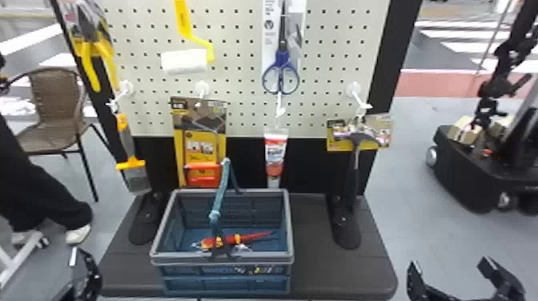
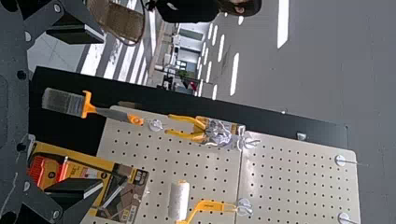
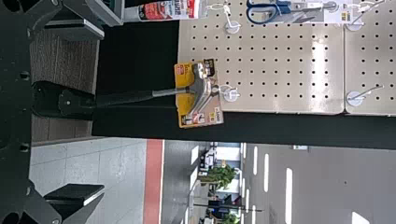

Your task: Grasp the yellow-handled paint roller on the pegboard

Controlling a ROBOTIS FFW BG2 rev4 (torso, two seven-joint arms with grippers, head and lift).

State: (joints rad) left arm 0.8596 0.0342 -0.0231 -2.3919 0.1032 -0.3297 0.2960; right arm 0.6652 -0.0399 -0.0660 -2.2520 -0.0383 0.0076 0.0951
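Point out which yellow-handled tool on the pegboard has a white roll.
The paint roller, top row, left of the scissors. The yellow pliers and brush carry no white roll.

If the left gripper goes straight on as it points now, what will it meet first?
Probably the brush: it lies in line between the fingers of the left gripper, though depth is unclear.

Open pegboard (image 1: pixel 240 40) flanks the paint roller (image 1: pixel 184 61) between pliers (image 1: pixel 93 48) and scissors (image 1: pixel 281 56); the basket handle (image 1: pixel 219 196) stands raised below it
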